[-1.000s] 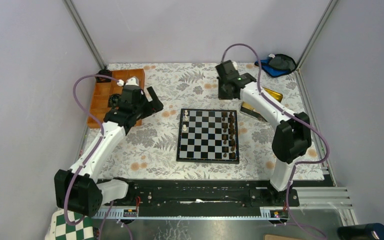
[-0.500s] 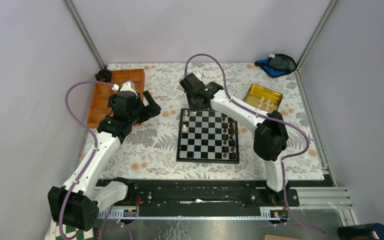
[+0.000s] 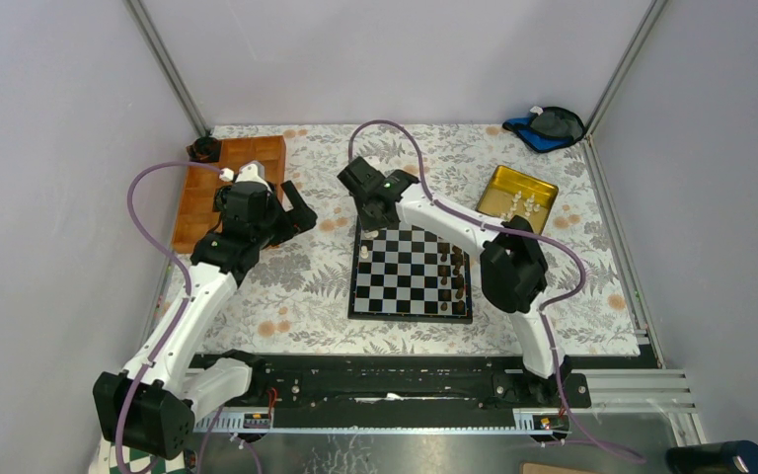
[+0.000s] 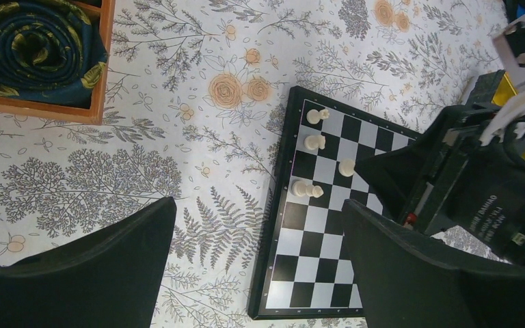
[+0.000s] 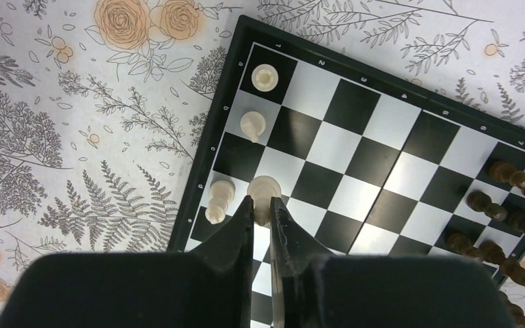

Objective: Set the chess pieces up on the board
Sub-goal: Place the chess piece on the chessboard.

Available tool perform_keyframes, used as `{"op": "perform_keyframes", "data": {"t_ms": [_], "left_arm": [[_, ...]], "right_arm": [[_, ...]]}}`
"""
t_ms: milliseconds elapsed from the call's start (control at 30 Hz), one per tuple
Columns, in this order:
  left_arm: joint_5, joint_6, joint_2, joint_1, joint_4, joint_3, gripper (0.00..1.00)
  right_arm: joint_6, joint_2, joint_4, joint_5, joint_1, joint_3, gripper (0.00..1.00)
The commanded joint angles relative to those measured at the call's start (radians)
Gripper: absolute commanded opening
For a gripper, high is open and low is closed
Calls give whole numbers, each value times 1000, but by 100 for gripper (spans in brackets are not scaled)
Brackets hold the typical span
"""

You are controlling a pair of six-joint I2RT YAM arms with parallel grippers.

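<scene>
The board (image 3: pixel 410 286) lies mid-table, black-framed with black and pale squares. My right gripper (image 5: pixel 261 205) is shut on a cream chess piece (image 5: pixel 265 187), just above the squares near the board's (image 5: pixel 376 143) left edge. Three more cream pieces (image 5: pixel 253 125) stand along that edge. From above, the right gripper (image 3: pixel 368 215) hovers over the board's far left corner. My left gripper (image 4: pixel 260 225) is open and holds nothing. It hangs over the tablecloth beside the board's (image 4: pixel 314 266) left rim and shows from above as the left gripper (image 3: pixel 301 205).
Dark brown pieces (image 5: pixel 513 205) line the board's right side. A gold tin (image 3: pixel 519 197) with more cream pieces sits at the back right. A wooden tray (image 3: pixel 227 183) holding a rolled dark cloth (image 4: pixel 34 37) is at the back left. A blue-black cap (image 3: pixel 548 125) lies in the far right corner.
My right arm has swung from the gold tin at the back right over to the board's far left corner, staying shut. The left arm has shifted only slightly.
</scene>
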State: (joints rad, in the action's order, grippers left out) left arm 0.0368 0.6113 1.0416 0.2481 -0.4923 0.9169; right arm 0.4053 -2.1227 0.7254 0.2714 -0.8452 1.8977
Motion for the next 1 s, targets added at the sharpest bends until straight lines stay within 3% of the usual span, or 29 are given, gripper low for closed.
{"op": "perform_keyframes", "data": {"t_ms": [0,967], "left_arm": [[3,-16,0,5,-11,-5,99],[18,-29,48,5,-1,7,99]], "right_arm": [[12,-29,1,-4,-11,65,0],[-9,-155,28,-68,-10,156,0]]}}
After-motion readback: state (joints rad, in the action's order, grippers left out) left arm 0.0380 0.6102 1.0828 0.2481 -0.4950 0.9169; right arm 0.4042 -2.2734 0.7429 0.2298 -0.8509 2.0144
